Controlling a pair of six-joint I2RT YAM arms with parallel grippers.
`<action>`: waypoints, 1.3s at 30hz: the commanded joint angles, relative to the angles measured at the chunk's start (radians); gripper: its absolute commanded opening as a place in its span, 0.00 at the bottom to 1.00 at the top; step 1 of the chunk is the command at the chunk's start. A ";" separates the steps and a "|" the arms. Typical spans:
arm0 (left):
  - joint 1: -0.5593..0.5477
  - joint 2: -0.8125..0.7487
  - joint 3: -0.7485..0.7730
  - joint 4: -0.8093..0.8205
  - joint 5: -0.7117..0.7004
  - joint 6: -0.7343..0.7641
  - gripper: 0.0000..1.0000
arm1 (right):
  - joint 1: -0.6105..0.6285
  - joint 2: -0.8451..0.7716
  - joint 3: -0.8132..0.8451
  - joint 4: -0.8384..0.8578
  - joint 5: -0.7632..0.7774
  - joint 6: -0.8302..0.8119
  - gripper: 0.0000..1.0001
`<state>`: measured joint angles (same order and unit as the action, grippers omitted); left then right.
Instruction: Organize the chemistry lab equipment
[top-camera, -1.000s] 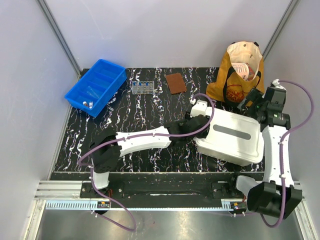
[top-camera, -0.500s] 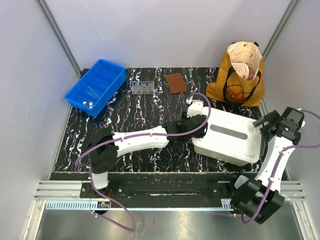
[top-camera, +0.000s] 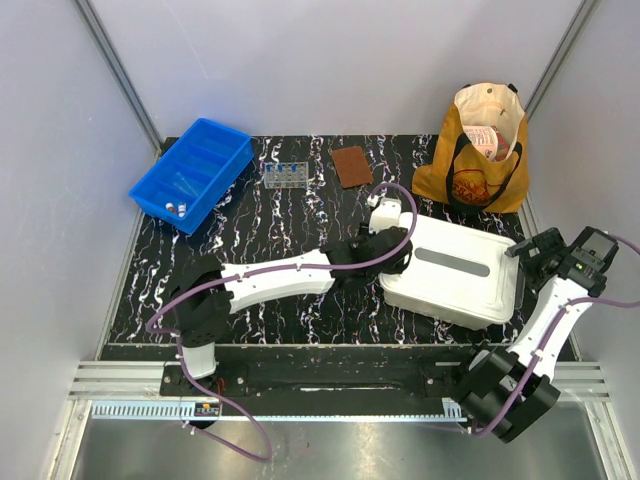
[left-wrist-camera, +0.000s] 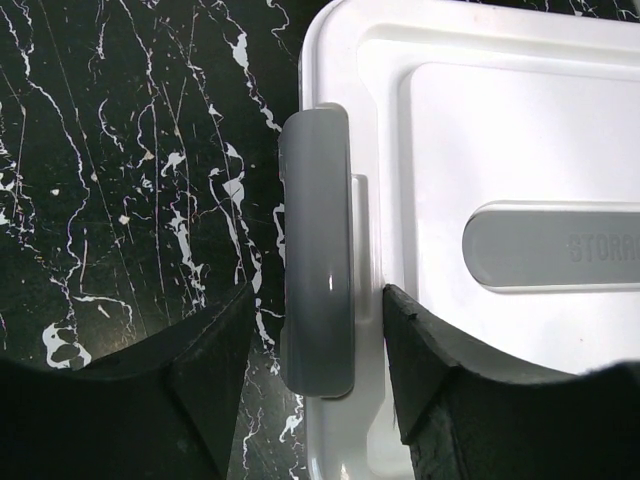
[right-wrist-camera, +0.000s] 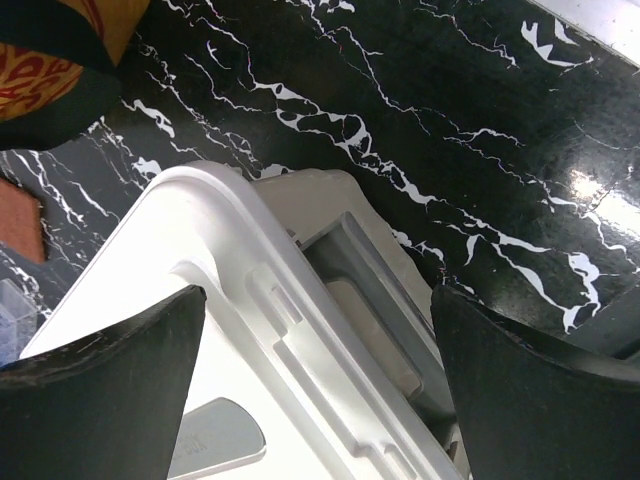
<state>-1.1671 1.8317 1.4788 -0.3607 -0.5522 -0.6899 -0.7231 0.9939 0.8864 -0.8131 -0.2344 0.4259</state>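
Between the wide-set fingers of my left claw (left-wrist-camera: 316, 312) lay the grey latch (left-wrist-camera: 318, 250) of the white box (top-camera: 455, 275), straddled, I judged, to unclip it; my right claw (right-wrist-camera: 318, 320) gaped over the opposite latch (right-wrist-camera: 375, 300); the tube rack (top-camera: 284, 176) stood well beyond.

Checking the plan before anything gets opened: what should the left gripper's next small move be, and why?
Probably close the left gripper on the gray latch of the white box. Its open fingers sit on either side of that latch, and the lid is on, so gripping it seems the way to start unlatching.
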 joint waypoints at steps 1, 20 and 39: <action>0.015 -0.026 -0.025 -0.092 -0.028 0.023 0.57 | -0.032 -0.028 -0.014 0.031 -0.129 0.027 1.00; 0.015 -0.014 -0.068 0.022 0.063 0.061 0.52 | -0.059 -0.087 -0.067 0.100 -0.505 0.059 0.99; 0.015 0.003 -0.064 0.074 0.123 0.047 0.50 | -0.038 -0.035 -0.093 0.100 -0.485 0.025 0.84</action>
<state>-1.1408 1.8084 1.4349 -0.3161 -0.5472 -0.6460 -0.7933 0.9520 0.7925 -0.6708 -0.6281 0.4358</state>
